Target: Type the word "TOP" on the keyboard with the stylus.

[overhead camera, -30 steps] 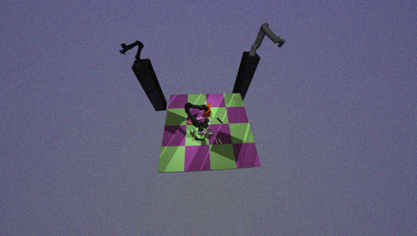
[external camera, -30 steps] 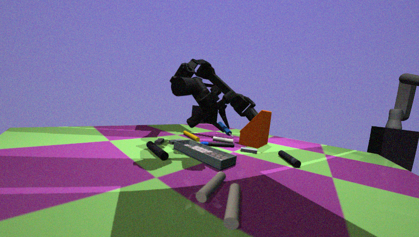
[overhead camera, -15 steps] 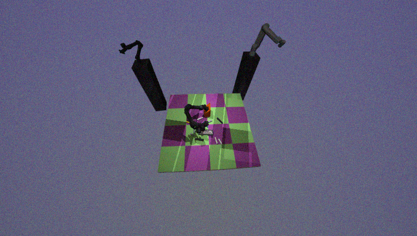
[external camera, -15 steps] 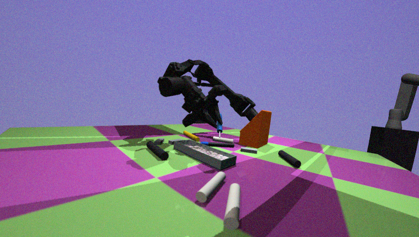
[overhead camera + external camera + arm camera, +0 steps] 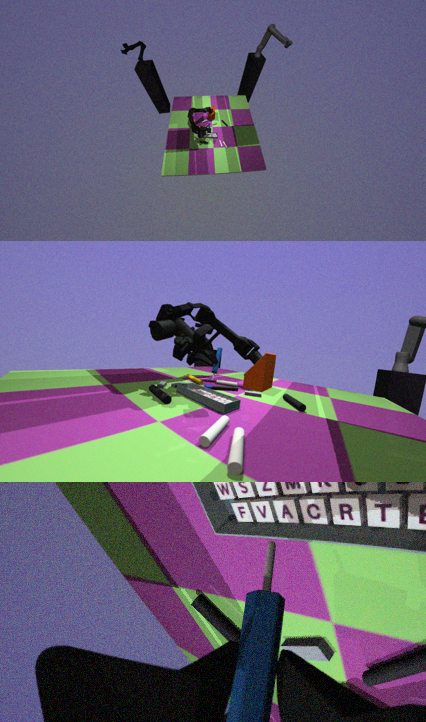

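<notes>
Blue stylus with thin grey tip (image 5: 259, 642) is clamped in black jaws, nearly closed on its barrel, held above the green-and-magenta checkered table (image 5: 89, 444), tip just short of grey keyboard (image 5: 209, 397) edge.

The top view looks down from high and far away, taking in the whole checkered desk (image 5: 253, 162). The exterior view sits low at the desk's near edge, close, facing the arm (image 5: 230, 333). The wrist view looks along the stylus (image 5: 257, 652) toward the keyboard (image 5: 320, 536), which all three share.
</notes>
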Controlling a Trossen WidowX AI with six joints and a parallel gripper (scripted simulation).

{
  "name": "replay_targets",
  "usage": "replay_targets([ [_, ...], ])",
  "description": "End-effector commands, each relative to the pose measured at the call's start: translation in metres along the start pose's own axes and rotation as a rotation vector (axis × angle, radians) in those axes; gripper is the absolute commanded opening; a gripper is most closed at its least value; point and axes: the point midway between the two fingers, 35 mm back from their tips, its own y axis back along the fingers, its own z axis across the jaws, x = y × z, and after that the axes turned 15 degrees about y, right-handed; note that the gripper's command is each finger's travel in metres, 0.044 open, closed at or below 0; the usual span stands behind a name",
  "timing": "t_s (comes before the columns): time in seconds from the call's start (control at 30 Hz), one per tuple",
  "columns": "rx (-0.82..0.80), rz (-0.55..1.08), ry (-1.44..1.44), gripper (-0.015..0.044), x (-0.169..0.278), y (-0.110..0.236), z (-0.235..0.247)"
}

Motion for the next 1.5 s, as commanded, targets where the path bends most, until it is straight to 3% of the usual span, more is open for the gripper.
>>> replay_targets([
  [0.0,-0.020,0.023,-0.135,0.0000,-0.003,0.004,-0.001],
  [0.53,-0.079,0.103,-0.715,0.0000,-0.011,0.030,-0.005],
  [1.0,-0.077,0.104,-0.722,0.0000,-0.024,0.009,-0.029],
  [1.47,-0.077,0.104,-0.722,0.0000,-0.024,0.009,-0.029],
])
